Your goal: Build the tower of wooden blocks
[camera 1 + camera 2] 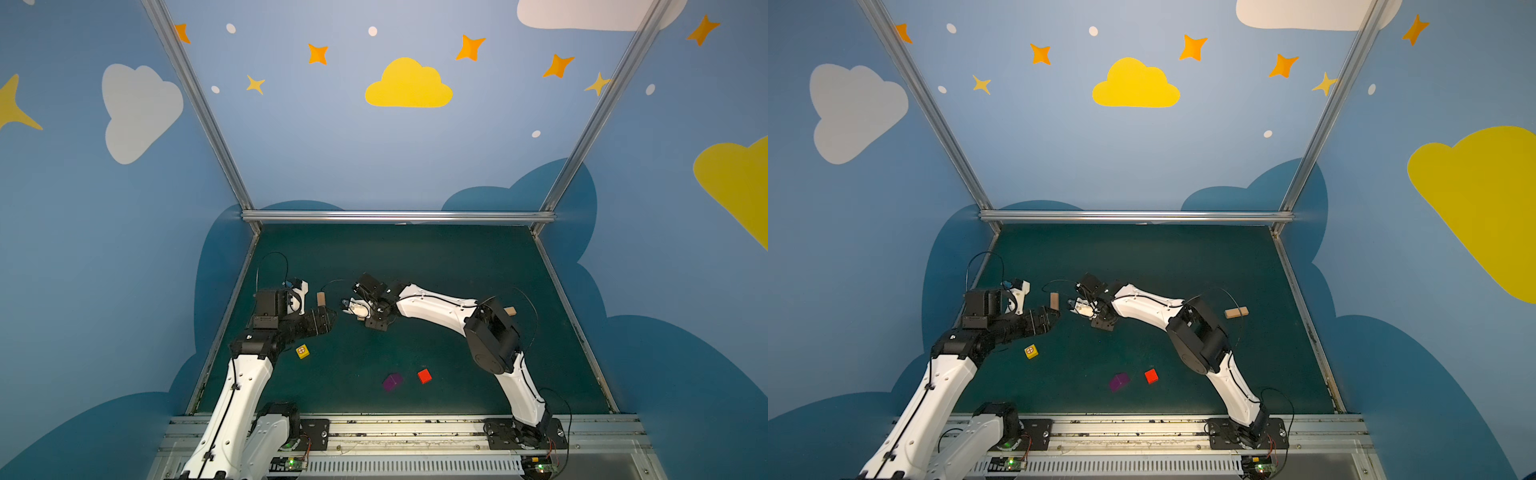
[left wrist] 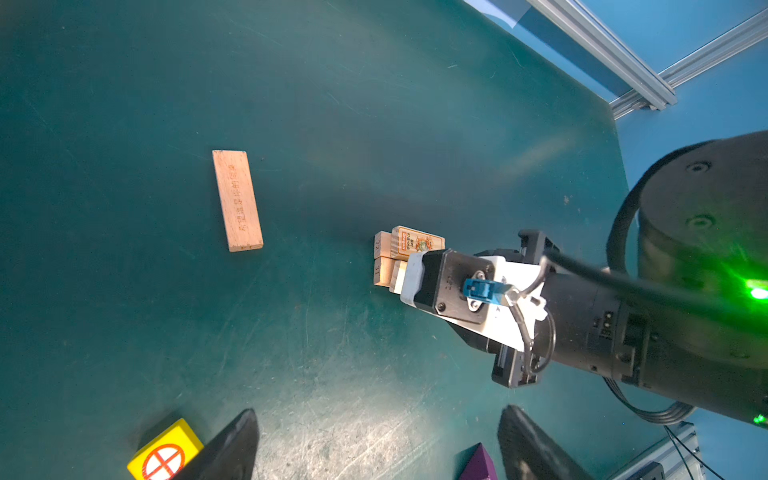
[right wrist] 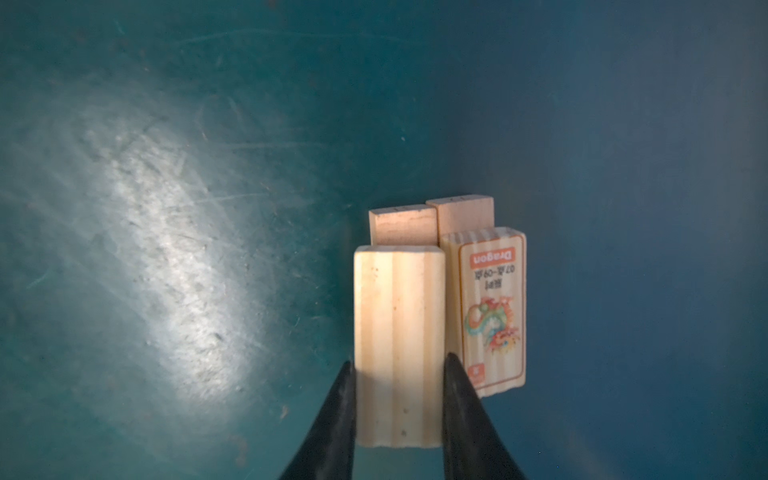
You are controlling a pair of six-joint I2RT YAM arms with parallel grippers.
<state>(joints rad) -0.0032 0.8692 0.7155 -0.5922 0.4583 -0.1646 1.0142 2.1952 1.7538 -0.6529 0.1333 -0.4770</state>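
My right gripper (image 3: 399, 359) is shut on the near end of a plain pale plank (image 3: 399, 316). This plank is held higher than the orange-printed Dragon plank (image 3: 492, 307) beside it, which lies across two lower planks (image 3: 403, 226), and together they form the low tower (image 2: 390, 257). In both top views the right gripper (image 1: 347, 306) covers most of it. My left gripper (image 2: 379, 411) hangs open and empty above the mat, just left of the tower (image 1: 328, 320). A loose plank (image 2: 237, 199) lies flat to the tower's left. The yellow cube (image 1: 302, 351), purple triangular block (image 1: 392, 381) and red cube (image 1: 424, 376) sit nearer the front.
Another tan plank (image 1: 1236, 312) lies at the right behind the right arm's elbow. Aluminium frame rails (image 1: 399, 216) and blue walls close in the green mat (image 1: 436, 266) at the back and sides. The arm bases stand on the front rail (image 1: 399, 432).
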